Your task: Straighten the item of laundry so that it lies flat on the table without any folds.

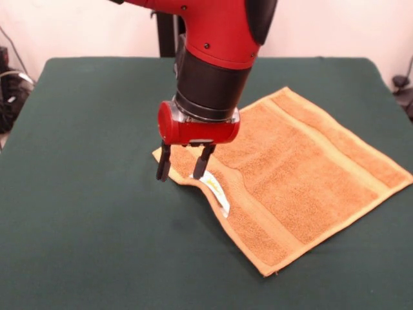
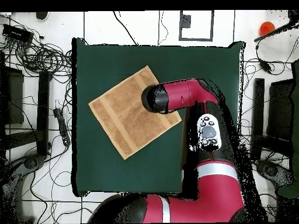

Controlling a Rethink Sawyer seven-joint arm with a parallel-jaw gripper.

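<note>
Gripper (image 1: 184, 170) jaws released, hovering above the towel (image 1: 290, 174) edge by its white label (image 1: 217, 192); edge buckled on worktop (image 1: 90, 194).

The table (image 1: 84, 213), covered in dark green cloth, carried one golden-orange towel (image 1: 303, 174). The towel lay spread and turned diagonally to the table's edges, with one corner slightly rumpled.

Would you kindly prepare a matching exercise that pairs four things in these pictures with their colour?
Things:
1. towel
2. table
3. label
4. gripper fingers

Colours:
A. dark green
B. black
C. golden-orange
D. white

Pairs: 1-C, 2-A, 3-D, 4-B
</note>
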